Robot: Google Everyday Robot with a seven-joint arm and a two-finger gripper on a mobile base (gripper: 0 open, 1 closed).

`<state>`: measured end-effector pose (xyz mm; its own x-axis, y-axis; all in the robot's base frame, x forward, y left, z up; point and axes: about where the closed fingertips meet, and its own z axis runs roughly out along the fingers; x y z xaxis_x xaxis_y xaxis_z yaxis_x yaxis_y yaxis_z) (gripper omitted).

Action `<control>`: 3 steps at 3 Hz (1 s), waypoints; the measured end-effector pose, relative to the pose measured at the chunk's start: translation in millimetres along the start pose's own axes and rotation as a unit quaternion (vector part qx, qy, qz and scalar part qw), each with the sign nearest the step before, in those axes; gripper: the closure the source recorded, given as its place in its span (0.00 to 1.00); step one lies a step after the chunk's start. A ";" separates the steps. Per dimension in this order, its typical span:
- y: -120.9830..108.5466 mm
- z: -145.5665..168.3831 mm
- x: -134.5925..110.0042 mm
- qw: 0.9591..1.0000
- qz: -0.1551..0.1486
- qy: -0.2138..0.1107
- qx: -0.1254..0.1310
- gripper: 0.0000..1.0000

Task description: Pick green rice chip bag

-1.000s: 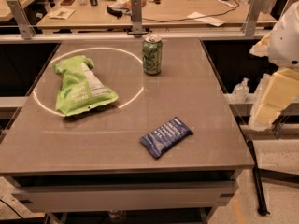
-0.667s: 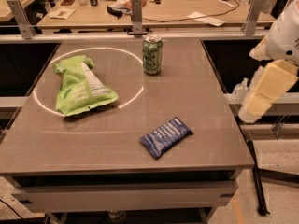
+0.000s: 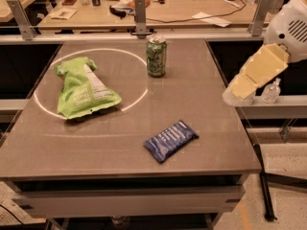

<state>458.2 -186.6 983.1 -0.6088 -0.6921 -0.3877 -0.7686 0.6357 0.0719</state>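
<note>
The green rice chip bag lies flat on the left half of the grey table, crinkled lime-green with a white label panel, inside a ring of light. My gripper hangs at the end of the cream and white arm over the table's right edge, well to the right of the bag and apart from everything on the table.
A green drink can stands upright at the back middle of the table. A small dark-blue packet lies near the front. A clear bottle stands on the ledge at the right. A cluttered bench runs behind the table.
My gripper has turned and shifted only slightly, staying near the table's right edge. The bag, can and packet have not moved.
</note>
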 end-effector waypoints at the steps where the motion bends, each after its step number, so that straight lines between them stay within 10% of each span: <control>1: 5.3 4.0 -16.7 0.999 0.042 0.001 0.011 0.00; 3: 10.6 9.0 -20.8 0.998 0.048 -0.023 0.025 0.00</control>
<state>464.6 -162.4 983.6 -0.6693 -0.6113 -0.4223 -0.6952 0.7158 0.0656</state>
